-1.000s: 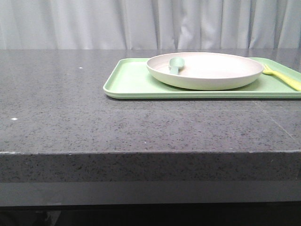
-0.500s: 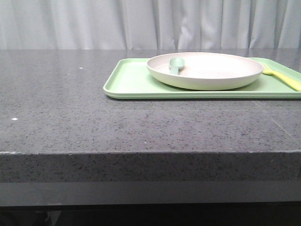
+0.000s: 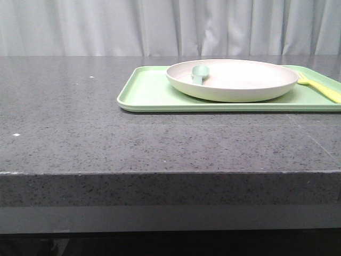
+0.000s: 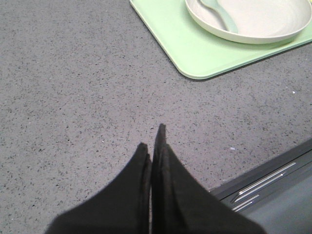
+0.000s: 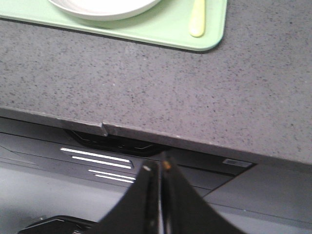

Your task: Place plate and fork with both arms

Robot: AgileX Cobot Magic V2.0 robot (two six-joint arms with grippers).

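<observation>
The cream plate (image 3: 234, 80) sits on the light-green tray (image 3: 149, 96) at the back right of the table. It also shows in the left wrist view (image 4: 263, 24) and the right wrist view (image 5: 105, 7). The yellow fork (image 3: 319, 87) lies on the tray right of the plate, and its handle shows in the right wrist view (image 5: 197, 19). My left gripper (image 4: 152, 139) is shut and empty above bare table, well short of the tray. My right gripper (image 5: 157, 168) is shut and empty, back past the table's front edge. Neither gripper shows in the front view.
A pale teal spoon (image 3: 199, 73) lies in the plate, also in the left wrist view (image 4: 222, 12). The tray's near corner (image 4: 195, 73) faces the left gripper. The table's front edge (image 5: 146, 134) runs between the right gripper and the tray.
</observation>
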